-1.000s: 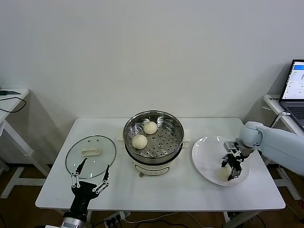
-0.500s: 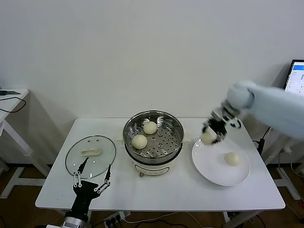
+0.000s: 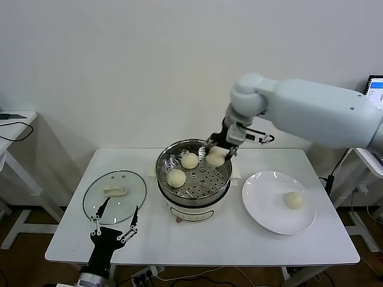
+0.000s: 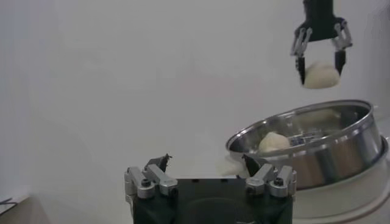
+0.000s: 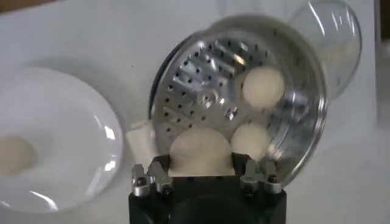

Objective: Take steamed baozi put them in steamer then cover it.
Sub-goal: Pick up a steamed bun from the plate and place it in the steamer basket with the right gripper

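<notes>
A: Far left: glass lid (image 3: 114,191) flat on the table (image 3: 203,242), handle up, well apart from the steamer (image 3: 193,179). Why there?

B: Likely parked until covering, the last step. Just in front of it, left gripper (image 3: 114,222), fingers spread wide, empty, idle at the near table edge.

A: Centre?

B: Steamer, open, on its white base. Two buns resting on the perforated tray: one (image 3: 176,178) toward the front left, one (image 3: 190,160) behind it.

A: Above the steamer's back right rim?

B: Right gripper (image 3: 216,154), pinching a third bun (image 3: 215,156) between its fingers. In the left wrist view, same bun (image 4: 321,75) hanging clear above the steamer's rim (image 4: 303,131), not touching it. In the right wrist view, bun (image 5: 200,150) seated between the jaws, tray directly below. Held high, presumably, to clear the rim before lowering onto a bare patch of tray.

A: Right side?

B: White plate (image 3: 263,206), one bun (image 3: 292,200) left on it, untouched.

A: Difference from the earlier frames?

B: A second ago: right gripper down at the plate, closing on a bun. Half a second ago: lifted with the bun, near the plate's far edge. Now carried across to the steamer. Left gripper, lid and both tray buns unchanged.

A: Progress?

B: Judged past halfway: third bun about to go in, one more to fetch, lid still off.
</notes>
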Robot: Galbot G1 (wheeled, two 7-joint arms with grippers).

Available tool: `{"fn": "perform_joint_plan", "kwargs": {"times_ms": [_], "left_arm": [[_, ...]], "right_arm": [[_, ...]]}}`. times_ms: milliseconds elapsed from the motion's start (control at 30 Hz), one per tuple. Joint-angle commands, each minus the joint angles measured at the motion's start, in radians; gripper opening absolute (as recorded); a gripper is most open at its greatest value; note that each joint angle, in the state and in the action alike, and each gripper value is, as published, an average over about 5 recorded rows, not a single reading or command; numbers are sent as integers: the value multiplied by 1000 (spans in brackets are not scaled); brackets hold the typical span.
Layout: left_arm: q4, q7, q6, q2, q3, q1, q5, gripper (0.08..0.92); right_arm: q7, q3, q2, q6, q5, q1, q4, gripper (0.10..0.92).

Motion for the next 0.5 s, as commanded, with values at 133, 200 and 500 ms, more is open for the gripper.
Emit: {"fn": "perform_joint_plan", "kwargs": {"times_ms": [133,200,500], "left_arm": [[0,-4,-1,-1,-6,-3,0,823],[0,-5,-1,-1,-6,-3,0,823],[1,-8,-4,-3,-10,-1,-1,823]], "right_arm": [[113,-3,70,213,-253,-112,35,687],[119,2,73,219,-272,-133,21,687],[134,17,99,233,-314,-187,-14,687]]}}
